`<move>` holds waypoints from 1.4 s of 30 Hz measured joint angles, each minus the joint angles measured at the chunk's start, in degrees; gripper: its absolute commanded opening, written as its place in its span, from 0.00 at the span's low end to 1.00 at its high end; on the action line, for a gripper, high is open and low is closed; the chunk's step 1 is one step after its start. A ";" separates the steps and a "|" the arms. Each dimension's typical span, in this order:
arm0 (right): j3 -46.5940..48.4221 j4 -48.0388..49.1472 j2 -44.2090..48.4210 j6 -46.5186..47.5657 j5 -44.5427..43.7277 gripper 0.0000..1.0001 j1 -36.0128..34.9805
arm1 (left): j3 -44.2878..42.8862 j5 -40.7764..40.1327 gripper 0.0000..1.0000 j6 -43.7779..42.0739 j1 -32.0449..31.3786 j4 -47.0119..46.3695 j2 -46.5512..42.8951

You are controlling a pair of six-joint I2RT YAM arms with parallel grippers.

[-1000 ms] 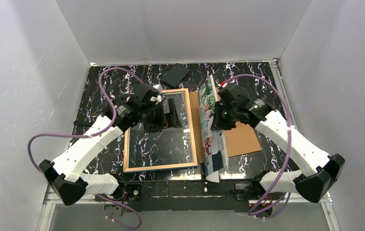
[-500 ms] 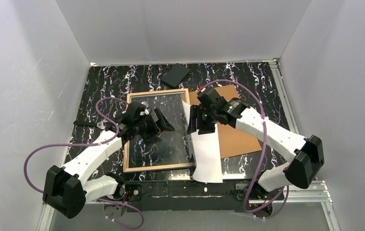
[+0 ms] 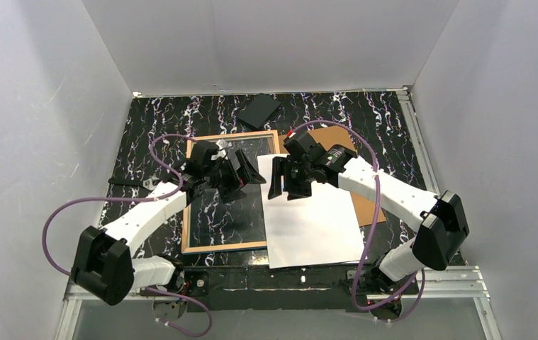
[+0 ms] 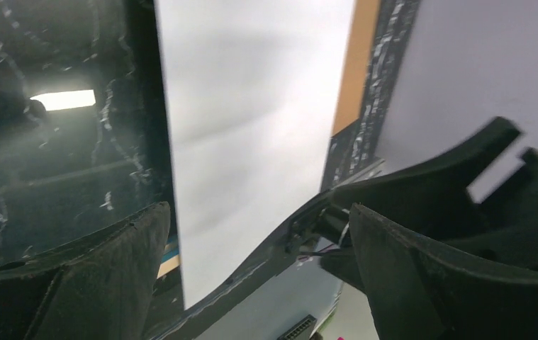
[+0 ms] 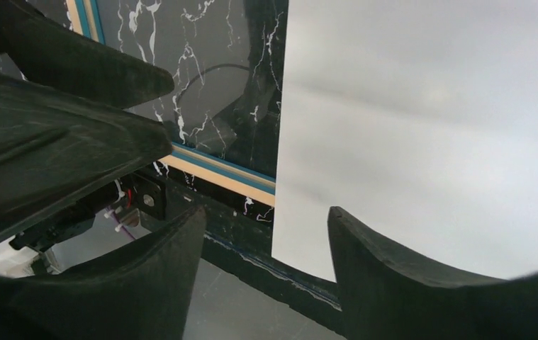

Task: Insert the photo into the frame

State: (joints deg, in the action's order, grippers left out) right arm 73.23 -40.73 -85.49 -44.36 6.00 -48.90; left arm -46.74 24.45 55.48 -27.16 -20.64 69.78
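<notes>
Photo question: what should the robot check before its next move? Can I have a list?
1. Photo lying flat, white back up: ok.
2. Photo inside the frame: not ok. It only overlaps the frame's right edge and mostly lies on the board.
3. Right gripper open and empty: ok.
4. Left gripper open and empty above the glass: ok.
5. Printed side undamaged: cannot tell, it faces down.
</notes>
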 measured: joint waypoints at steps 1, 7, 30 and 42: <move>0.00 -0.02 -0.02 0.11 -0.33 0.78 0.00 | -0.26 -0.02 0.98 -0.81 0.00 1.53 1.03; -2.54 -1.09 1.11 2.16 -2.75 0.83 2.67 | -1.07 0.17 0.97 -4.04 0.00 7.06 5.25; -30.38 2.75 10.80 16.33 13.86 0.83 49.83 | -7.26 9.55 0.10 -1.86 -3.72 -11.45 33.31; -30.03 2.56 12.94 18.10 15.61 0.83 49.92 | -8.76 10.03 0.00 -4.57 -3.37 -7.13 31.50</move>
State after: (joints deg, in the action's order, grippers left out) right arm 43.20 -38.17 -72.55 -26.26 21.61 1.02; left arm -55.51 34.48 50.92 -30.52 -27.77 101.27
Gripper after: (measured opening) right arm 0.828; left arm 0.008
